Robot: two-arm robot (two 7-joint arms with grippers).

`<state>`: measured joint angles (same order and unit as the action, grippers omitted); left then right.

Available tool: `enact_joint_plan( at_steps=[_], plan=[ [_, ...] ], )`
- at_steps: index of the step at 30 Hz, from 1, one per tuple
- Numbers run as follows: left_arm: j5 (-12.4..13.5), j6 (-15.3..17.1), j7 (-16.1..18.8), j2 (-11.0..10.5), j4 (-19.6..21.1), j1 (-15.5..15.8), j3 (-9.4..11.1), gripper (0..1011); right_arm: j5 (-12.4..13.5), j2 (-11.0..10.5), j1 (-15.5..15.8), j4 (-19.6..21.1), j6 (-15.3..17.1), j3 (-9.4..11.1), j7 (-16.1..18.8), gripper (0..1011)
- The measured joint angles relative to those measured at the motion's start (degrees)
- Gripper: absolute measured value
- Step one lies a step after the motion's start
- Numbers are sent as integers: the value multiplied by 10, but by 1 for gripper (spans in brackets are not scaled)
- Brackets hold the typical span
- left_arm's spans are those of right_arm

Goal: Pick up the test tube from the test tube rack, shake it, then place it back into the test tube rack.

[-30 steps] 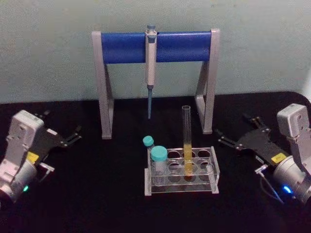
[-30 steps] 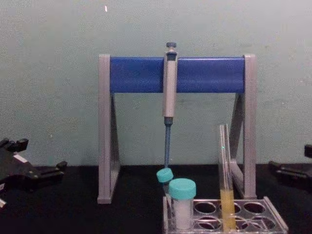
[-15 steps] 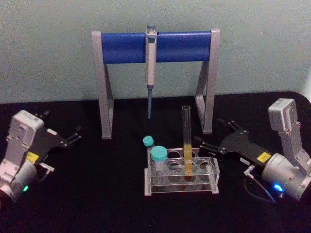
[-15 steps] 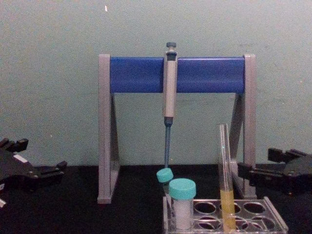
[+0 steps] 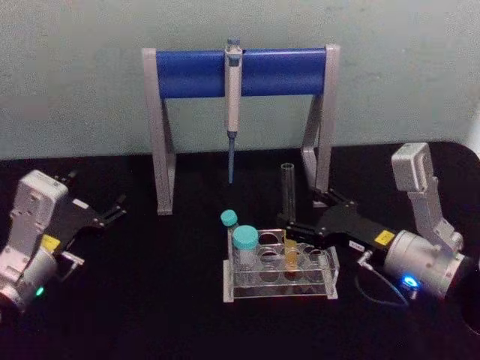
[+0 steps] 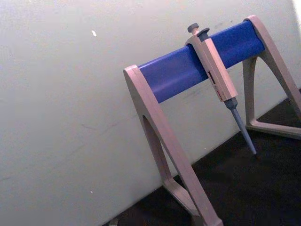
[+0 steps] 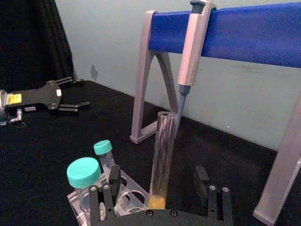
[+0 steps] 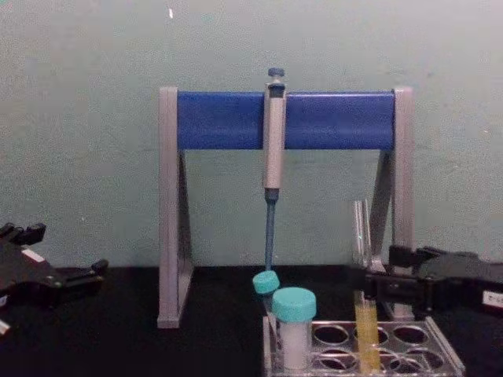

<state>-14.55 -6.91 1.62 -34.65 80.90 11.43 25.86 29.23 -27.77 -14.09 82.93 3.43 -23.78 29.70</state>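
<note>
The test tube [image 5: 287, 196] stands upright in the test tube rack [image 5: 331, 264], clear glass with yellow liquid in its lower part. In the right wrist view the test tube [image 7: 163, 155] rises between the two black fingers [image 7: 201, 179], with a gap on each side. My right gripper [image 5: 301, 214] is open but not yet around the tube, just above the rack's top plate. From the chest, the right gripper [image 8: 376, 281] reaches in from the right to the test tube [image 8: 361, 236] above the test tube rack [image 8: 442, 353]. My left gripper [image 5: 105, 204] rests open at the table's far left.
A grey-and-blue pipette stand [image 5: 240, 73] stands behind the rack, with a pipette [image 5: 232, 97] hanging from its bar. Its right leg [image 5: 319, 161] is close behind my right gripper. Two teal-capped vials [image 5: 244, 238] sit at the rack's left end.
My right gripper has moved left from the table's right side toward the rack, and its fingers are just reaching the test tube. The left arm has not moved.
</note>
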Motion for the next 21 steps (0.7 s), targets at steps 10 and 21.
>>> enact_joint_plan(
  at_steps=[10,21],
  plan=[
    [0,0,0,0,0,0,0,1009,11,21,-34,-40,16,-15,9,1000],
    [0,0,0,0,0,0,0,1010,12,28,-48,-56,9,-22,14,1000]
  ],
)
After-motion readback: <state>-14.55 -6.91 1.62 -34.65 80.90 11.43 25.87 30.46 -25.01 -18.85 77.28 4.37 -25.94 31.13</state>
